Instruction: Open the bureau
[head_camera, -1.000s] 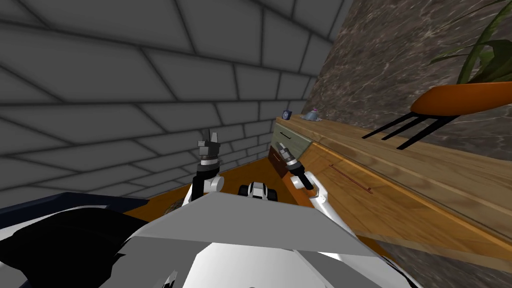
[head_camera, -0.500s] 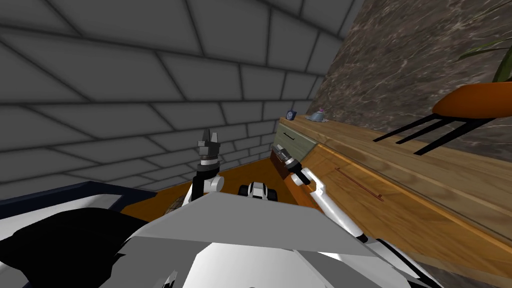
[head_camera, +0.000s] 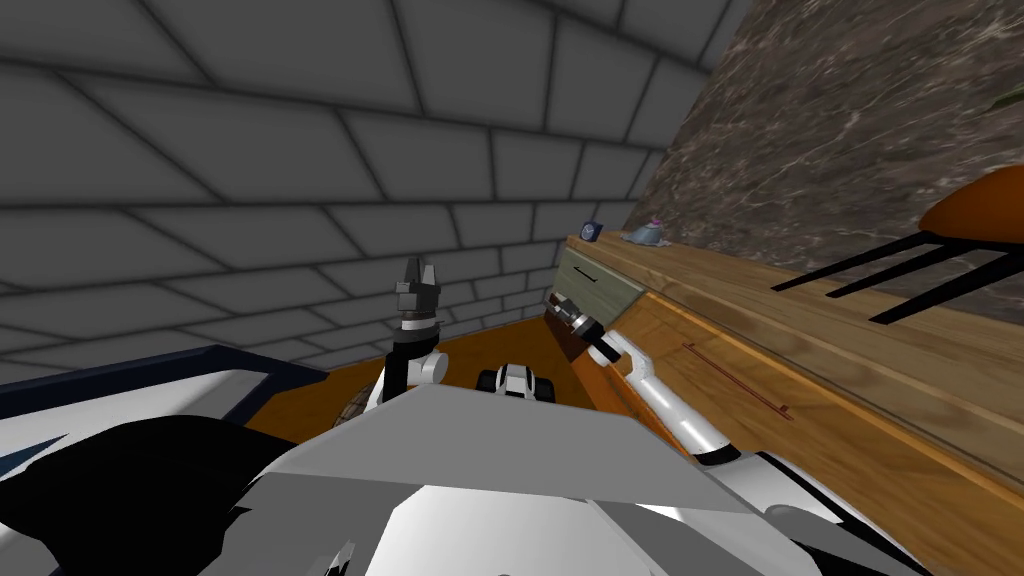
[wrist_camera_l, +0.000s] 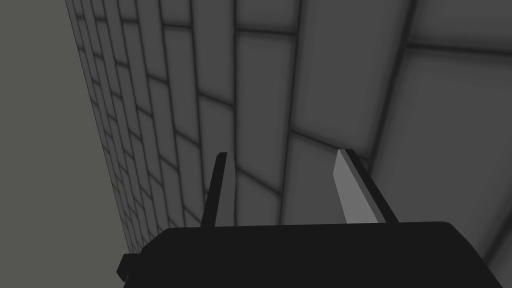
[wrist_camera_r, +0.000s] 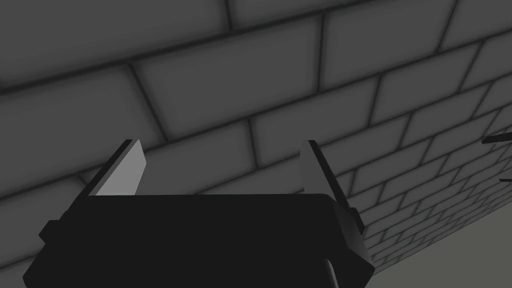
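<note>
The bureau (head_camera: 820, 350) is a long, low wooden cabinet along the stone wall on my right. At its far end are a grey-green drawer front (head_camera: 600, 283) with a dark handle and a dark brown front (head_camera: 560, 335) below it. Nearer me is a wooden panel with a thin bar handle (head_camera: 735, 378). My right gripper (head_camera: 555, 299) reaches out along the bureau's front and sits just before the grey-green drawer's lower corner; whether it touches is unclear. In the wrist view the right gripper (wrist_camera_r: 220, 167) is open and holds nothing. My left gripper (head_camera: 420, 274) is raised toward the brick wall, and the left gripper (wrist_camera_l: 285, 185) is open and holds nothing.
On the bureau's top stand a small blue clock (head_camera: 592, 232), a grey-blue trinket (head_camera: 648, 235) and an orange planter on black legs (head_camera: 975, 215). The grey brick wall (head_camera: 250, 200) closes the far side. A dark-blue-edged piece of furniture (head_camera: 150, 368) lies at my left on the orange floor (head_camera: 480, 345).
My view has swung left, so the bureau and planter have slid right and the plant's leaves have nearly left the picture. The right arm has stretched further out along the bureau. The left arm is unchanged.
</note>
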